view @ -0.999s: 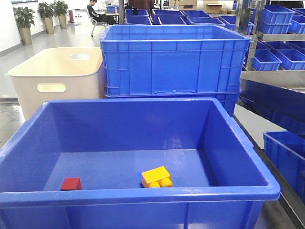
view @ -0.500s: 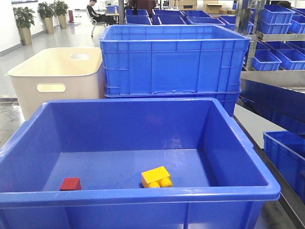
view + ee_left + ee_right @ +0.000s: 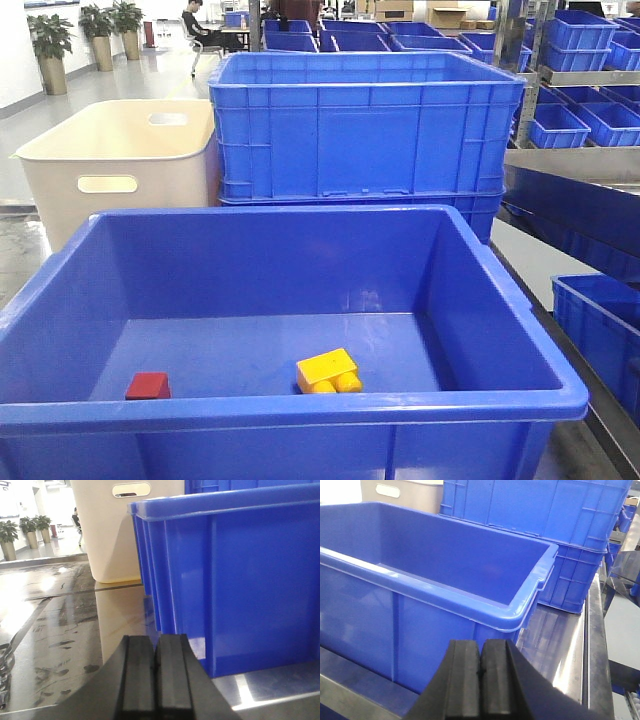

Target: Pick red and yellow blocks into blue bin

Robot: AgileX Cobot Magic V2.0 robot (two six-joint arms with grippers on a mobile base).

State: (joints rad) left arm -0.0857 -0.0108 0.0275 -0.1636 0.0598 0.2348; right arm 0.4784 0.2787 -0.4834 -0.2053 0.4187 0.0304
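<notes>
While the ribbed blue crate (image 3: 365, 125) and the cream tub (image 3: 120, 165) stand behind it, the blue bin (image 3: 300, 415) fills the foreground with both blocks on its floor near the front wall. The yellow brick (image 3: 328, 371) lies right of the red block (image 3: 148, 385), well apart. The left gripper (image 3: 154, 672) and right gripper (image 3: 480, 677) sit outside the bin, pads pressed together, empty.
</notes>
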